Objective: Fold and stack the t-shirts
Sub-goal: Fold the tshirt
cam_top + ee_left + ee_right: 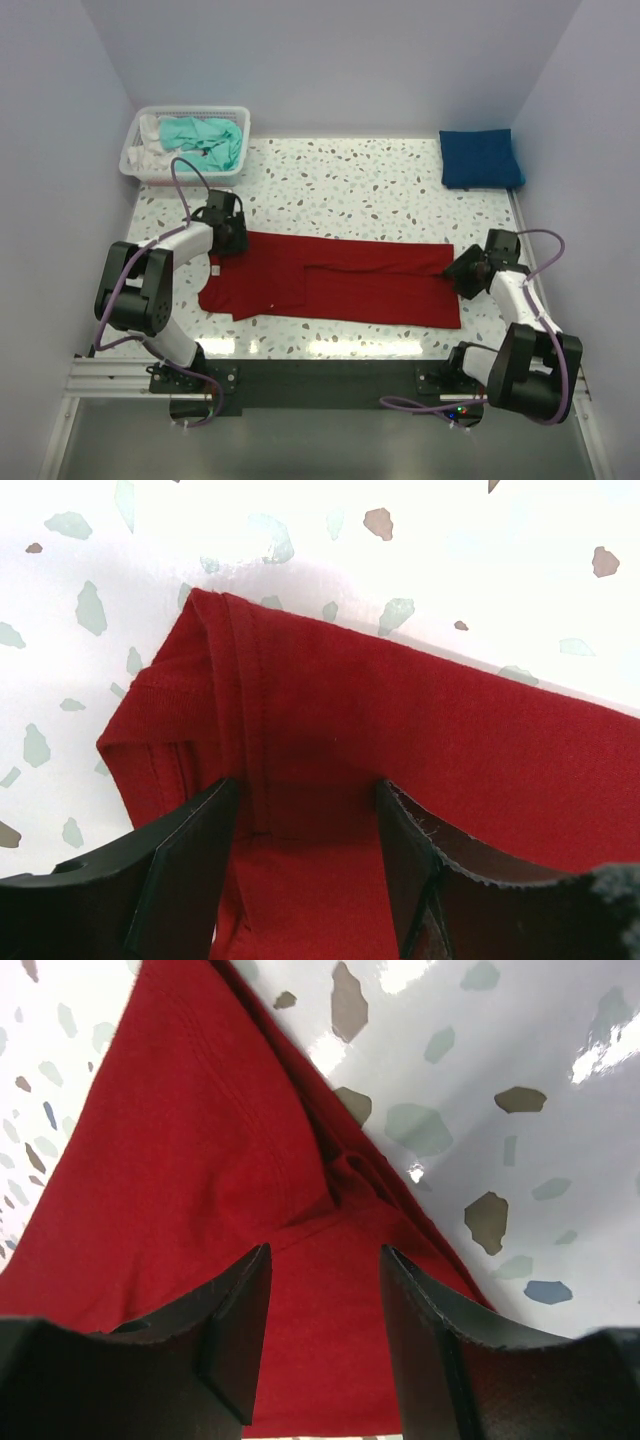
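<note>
As the red t-shirt (330, 280) is seen stretched across the bench (350, 180), half folded lengthwise, the left gripper (305, 790) and right gripper (323, 1252) are held parted over its two ends, clasping nothing. Light, limp cloth is likely best pinched at the hemmed corners, both layers together.

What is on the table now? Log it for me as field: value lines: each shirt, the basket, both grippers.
red t-shirt: spread across the near table, partly folded
blue t-shirt: folded, at the table's far right corner
teal t-shirt: crumpled in the basket
basket: white mesh, far left corner
left gripper: open, over the red t-shirt's left end
right gripper: open, over its right end
</note>
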Action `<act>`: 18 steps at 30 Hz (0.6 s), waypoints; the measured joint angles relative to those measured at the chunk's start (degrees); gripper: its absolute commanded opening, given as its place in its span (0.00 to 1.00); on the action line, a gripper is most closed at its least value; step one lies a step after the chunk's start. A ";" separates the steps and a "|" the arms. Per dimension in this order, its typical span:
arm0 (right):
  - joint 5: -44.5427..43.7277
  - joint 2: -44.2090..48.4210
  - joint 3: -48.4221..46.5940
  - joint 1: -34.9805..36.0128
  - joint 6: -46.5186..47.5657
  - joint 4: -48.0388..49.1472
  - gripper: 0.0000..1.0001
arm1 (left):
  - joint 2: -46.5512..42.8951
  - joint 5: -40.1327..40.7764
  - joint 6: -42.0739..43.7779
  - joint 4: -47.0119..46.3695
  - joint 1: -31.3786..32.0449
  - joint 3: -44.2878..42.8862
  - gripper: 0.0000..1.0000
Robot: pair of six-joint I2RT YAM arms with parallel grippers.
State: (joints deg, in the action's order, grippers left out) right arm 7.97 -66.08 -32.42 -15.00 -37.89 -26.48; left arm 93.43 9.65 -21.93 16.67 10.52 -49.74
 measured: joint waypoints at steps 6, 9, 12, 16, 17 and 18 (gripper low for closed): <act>0.83 -1.16 1.73 0.00 -4.96 3.52 0.51 | 0.00 0.00 -0.02 -0.02 0.00 0.00 0.63; 0.81 -1.33 1.73 0.00 -6.36 5.57 0.51 | 0.00 0.02 -0.02 0.00 0.00 0.00 0.63; 0.79 -2.25 1.73 0.00 -7.26 6.82 0.50 | 0.00 0.02 -0.02 0.00 0.00 0.00 0.63; 0.79 -3.50 2.03 0.00 -8.13 8.20 0.46 | 0.00 0.02 -0.02 0.00 0.00 0.00 0.63; 0.76 -3.74 2.10 0.00 -8.26 8.44 0.45 | 0.00 0.02 -0.02 0.00 0.00 0.00 0.63; 0.76 -3.96 2.21 0.00 -8.39 8.72 0.43 | 0.00 0.02 -0.02 0.00 0.00 0.00 0.63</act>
State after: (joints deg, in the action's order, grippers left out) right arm 8.73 -70.04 -30.22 -15.00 -46.28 -17.76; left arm 93.43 9.67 -21.96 16.67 10.52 -49.74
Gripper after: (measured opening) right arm 0.461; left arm 0.629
